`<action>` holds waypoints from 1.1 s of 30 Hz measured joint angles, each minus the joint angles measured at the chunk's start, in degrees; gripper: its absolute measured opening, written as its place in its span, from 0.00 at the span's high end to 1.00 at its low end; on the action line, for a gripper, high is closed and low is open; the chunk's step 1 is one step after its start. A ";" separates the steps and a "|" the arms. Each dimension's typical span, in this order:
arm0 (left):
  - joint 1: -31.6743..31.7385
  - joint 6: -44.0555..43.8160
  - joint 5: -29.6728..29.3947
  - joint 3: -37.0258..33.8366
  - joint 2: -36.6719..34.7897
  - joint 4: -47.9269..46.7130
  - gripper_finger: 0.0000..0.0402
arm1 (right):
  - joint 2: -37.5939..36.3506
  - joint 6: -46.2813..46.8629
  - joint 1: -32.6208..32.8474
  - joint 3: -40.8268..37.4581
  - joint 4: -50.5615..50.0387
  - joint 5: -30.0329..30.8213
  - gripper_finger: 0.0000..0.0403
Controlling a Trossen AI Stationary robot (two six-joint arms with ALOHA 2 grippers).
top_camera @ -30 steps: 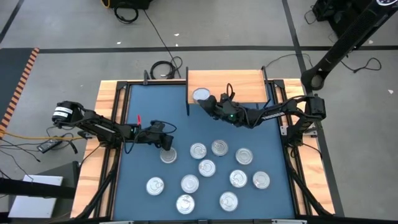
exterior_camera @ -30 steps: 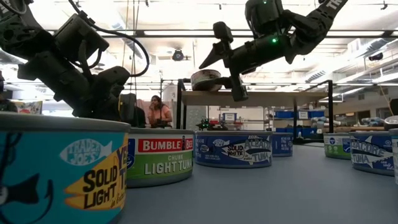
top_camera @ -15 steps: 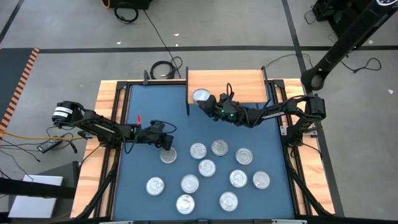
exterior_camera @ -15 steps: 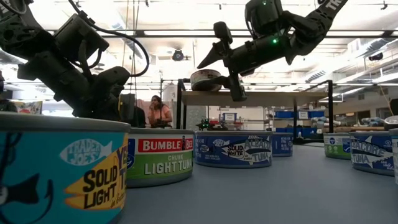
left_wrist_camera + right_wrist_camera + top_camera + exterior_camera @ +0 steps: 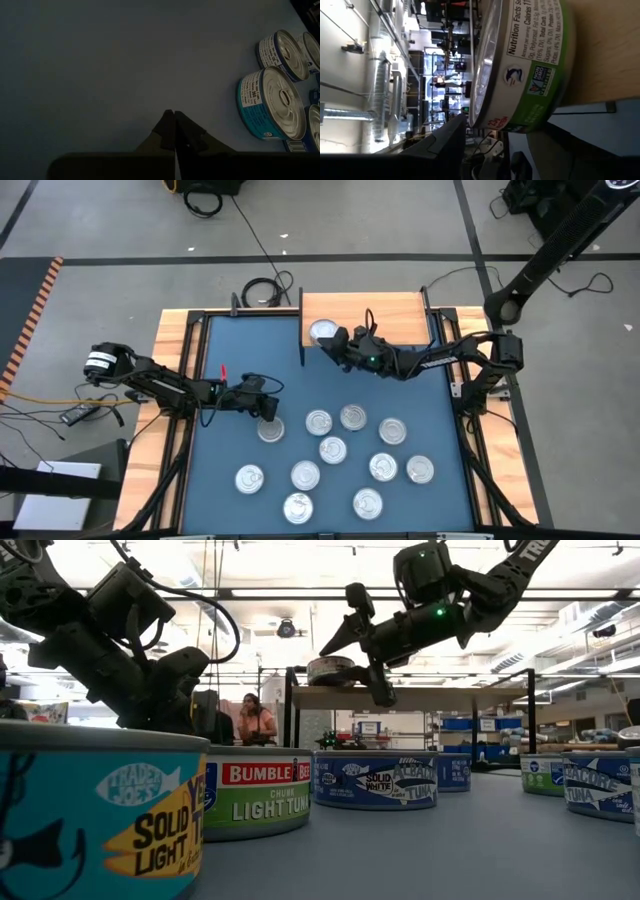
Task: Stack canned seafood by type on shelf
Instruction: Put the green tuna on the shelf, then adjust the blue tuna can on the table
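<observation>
The right gripper (image 5: pixel 335 346) hangs at the near left corner of the shelf (image 5: pixel 390 308), its fingers part open and holding a can by its edge. This green-labelled can (image 5: pixel 323 333) sits on the shelf board at that same corner, its edge between the fingertips. In the low view the can (image 5: pixel 330 671) rests flat on the board's left end with the right gripper (image 5: pixel 360 655) at its edge, one finger over the lid and the other under the can. The right wrist view shows the can (image 5: pixel 525 65) close ahead on the light wood, its green side label and silver lid facing the camera, with a dark finger (image 5: pixel 445 142) alongside. The shelf stands at the far edge of the blue table (image 5: pixel 230 350), near the middle. The left gripper (image 5: pixel 268 408) is low over the left half of the table with its fingers pressed together, empty, right at the edge of a silver-lidded can (image 5: pixel 270 430). The remaining cans (image 5: pixel 345 455) lie loose across the near half of the table, lids up, well apart from the right gripper. In the left wrist view the closed fingers (image 5: pixel 170 131) point at bare table, with a teal-labelled can (image 5: pixel 270 102) off to one side.
</observation>
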 joint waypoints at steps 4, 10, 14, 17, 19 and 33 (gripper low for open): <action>0.01 0.00 -0.55 0.00 0.00 0.02 1.00 | 0.00 -0.06 -0.45 0.00 0.07 -1.47 0.48; 0.01 0.00 -0.74 0.00 0.00 0.00 1.00 | 0.00 -0.35 0.28 0.00 0.02 -3.38 0.48; 0.01 0.00 -0.70 0.00 0.00 0.01 1.00 | 0.00 -0.10 0.32 0.00 0.38 -4.97 0.48; 0.01 -0.01 -0.42 0.00 0.00 0.01 1.00 | 0.00 -0.10 0.31 0.00 0.38 -5.62 0.48; 0.01 -0.01 -0.39 0.00 0.00 0.02 1.00 | 0.00 0.03 -0.07 0.00 0.16 -5.81 0.48; -0.02 -0.02 1.03 0.00 0.00 0.04 0.99 | 0.00 -4.05 -2.49 0.00 1.85 -12.09 0.48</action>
